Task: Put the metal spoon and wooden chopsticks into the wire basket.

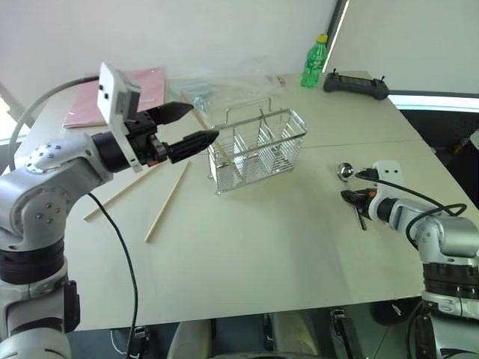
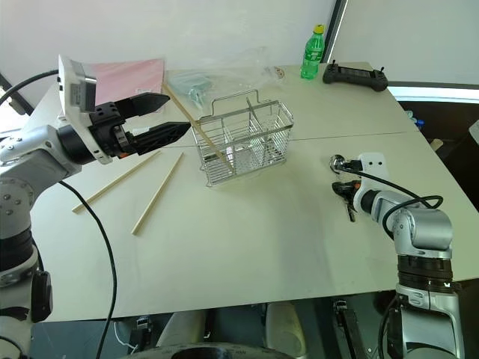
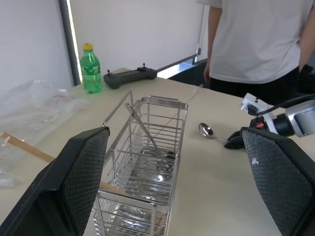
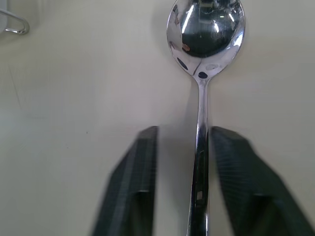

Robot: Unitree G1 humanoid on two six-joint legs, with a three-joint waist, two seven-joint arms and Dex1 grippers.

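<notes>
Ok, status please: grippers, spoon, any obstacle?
Left gripper open beside wire basket. Right gripper straddles metal spoon handle, jaws apart. Nothing in the way.

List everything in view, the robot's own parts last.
metal spoon: one, silver, on the table right of the basket
wooden chopsticks: two, tan, flat on the table left of the basket; a third leans at the basket
wire basket: one, silver, table centre
bottle: one, green, far edge
controller: one, black, beside the bottle
folder: one, pink, far left
plastic bag: one, clear, behind the basket
table: one, beige
person: one, white shirt, beyond the table
left gripper: black, open, raised left of the basket
right gripper: black, fingers astride the spoon handle
</notes>
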